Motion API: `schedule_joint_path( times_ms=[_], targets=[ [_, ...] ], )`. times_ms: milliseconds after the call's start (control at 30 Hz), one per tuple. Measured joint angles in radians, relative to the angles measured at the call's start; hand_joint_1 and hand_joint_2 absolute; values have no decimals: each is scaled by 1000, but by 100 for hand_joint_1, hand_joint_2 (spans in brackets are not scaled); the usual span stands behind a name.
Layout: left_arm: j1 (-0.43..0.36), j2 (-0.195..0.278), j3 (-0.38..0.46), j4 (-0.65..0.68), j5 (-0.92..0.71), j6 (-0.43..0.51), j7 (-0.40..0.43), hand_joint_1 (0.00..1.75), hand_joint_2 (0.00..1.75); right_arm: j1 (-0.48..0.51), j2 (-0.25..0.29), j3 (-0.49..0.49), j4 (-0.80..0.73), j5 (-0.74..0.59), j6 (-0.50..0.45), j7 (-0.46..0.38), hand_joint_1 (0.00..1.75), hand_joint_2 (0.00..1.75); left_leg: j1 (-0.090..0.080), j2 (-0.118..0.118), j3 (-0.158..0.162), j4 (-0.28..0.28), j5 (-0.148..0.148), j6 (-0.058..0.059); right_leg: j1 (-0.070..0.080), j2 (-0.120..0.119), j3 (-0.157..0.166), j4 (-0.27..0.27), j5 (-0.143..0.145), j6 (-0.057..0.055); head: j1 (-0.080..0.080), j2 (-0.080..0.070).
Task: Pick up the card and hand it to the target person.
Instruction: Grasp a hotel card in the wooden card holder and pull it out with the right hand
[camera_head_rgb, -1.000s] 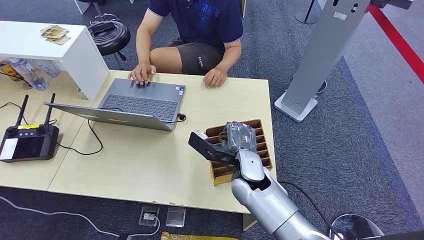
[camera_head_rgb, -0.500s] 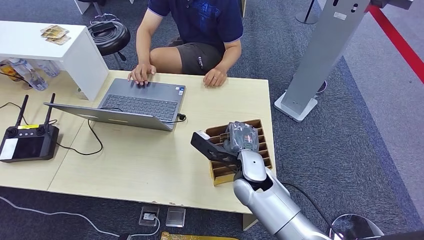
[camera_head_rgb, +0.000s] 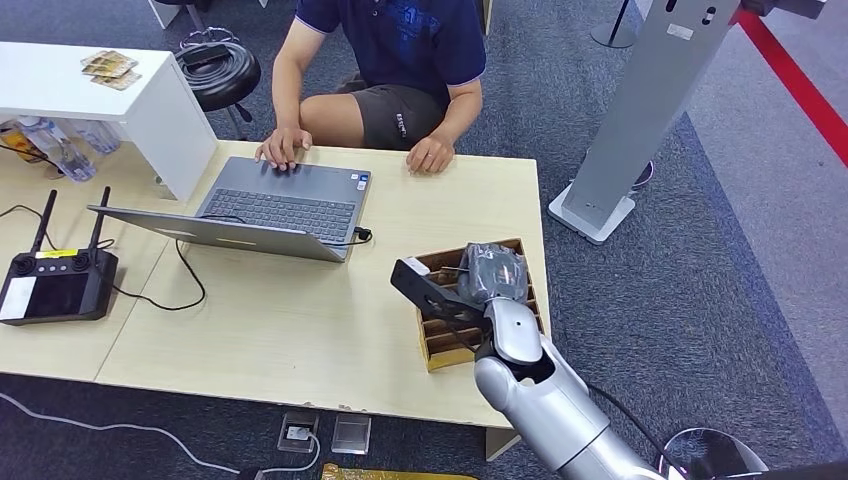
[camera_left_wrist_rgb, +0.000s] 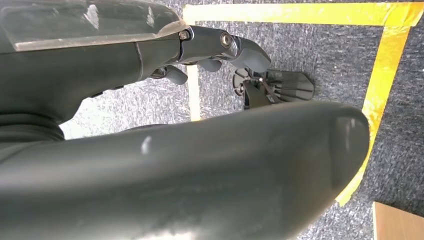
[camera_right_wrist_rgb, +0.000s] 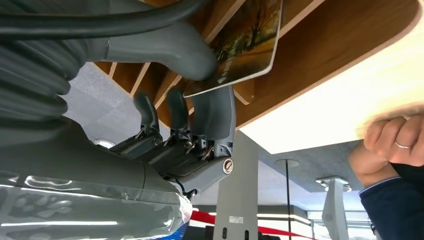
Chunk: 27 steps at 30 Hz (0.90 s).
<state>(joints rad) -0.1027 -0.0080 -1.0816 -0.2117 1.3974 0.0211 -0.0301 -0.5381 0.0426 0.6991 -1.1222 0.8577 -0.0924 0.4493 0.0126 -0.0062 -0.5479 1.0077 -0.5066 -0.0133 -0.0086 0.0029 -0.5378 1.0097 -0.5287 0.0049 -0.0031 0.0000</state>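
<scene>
Far left of counter (camera_head_rgb: 290, 330): black controller (camera_head_rgb: 55, 283) w/ two antennas, near the left edge, cable running off toward the laptop. White shelf unit (camera_head_rgb: 150, 95) at the far-left corner, small cards (camera_head_rgb: 110, 68) stacked on top; bottles (camera_head_rgb: 60, 145) beside it, partly hidden.

Centre-left: open grey laptop (camera_head_rgb: 270, 208) near the far edge, lid tilted low toward the near side. Person (camera_head_rgb: 390, 60) seated behind the far edge in dark shirt and shorts; one hand on the laptop deck, other hand (camera_head_rgb: 430, 155) flat on the counter just beside it.

Right end, near corner: wooden slotted card holder (camera_head_rgb: 430, 340), several slots, partly covered by the right arm. Right hand (camera_head_rgb: 488, 274) positioned over the holder.

Right wrist view: right hand (camera_right_wrist_rgb: 200, 75) clamped on the card (camera_right_wrist_rgb: 245, 45). Thumb (camera_right_wrist_rgb: 197, 62) pressed on the printed face (landscape picture), dark fingers (camera_right_wrist_rgb: 212, 112) behind the opposite face. Card at the holder's wooden dividers (camera_right_wrist_rgb: 320, 55); cannot tell whether fully clear of its slot. Person's hand w/ ring (camera_right_wrist_rgb: 395, 145) visible past the counter edge.

Right of counter: grey pillar stand (camera_head_rgb: 640, 110) on carpet, red floor stripe (camera_head_rgb: 800, 85) beyond.

Left wrist view: left hand (camera_left_wrist_rgb: 220, 47) above grey carpet w/ yellow tape lines (camera_left_wrist_rgb: 380, 90); fingers curled in, nothing in them.
</scene>
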Motion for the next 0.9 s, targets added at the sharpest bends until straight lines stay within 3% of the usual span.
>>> schedule_joint_path(
  times_ms=[900],
  targets=[
    [0, 3, -3, 0, -5, 5, 12, 0, 0, 12, -12, -4, -12, -7, -28, -9, 138, 175, 0, 0, 0, 0, 0, 0, 0, 0, 0, 0, 0, 0, 0, 0]
  ],
)
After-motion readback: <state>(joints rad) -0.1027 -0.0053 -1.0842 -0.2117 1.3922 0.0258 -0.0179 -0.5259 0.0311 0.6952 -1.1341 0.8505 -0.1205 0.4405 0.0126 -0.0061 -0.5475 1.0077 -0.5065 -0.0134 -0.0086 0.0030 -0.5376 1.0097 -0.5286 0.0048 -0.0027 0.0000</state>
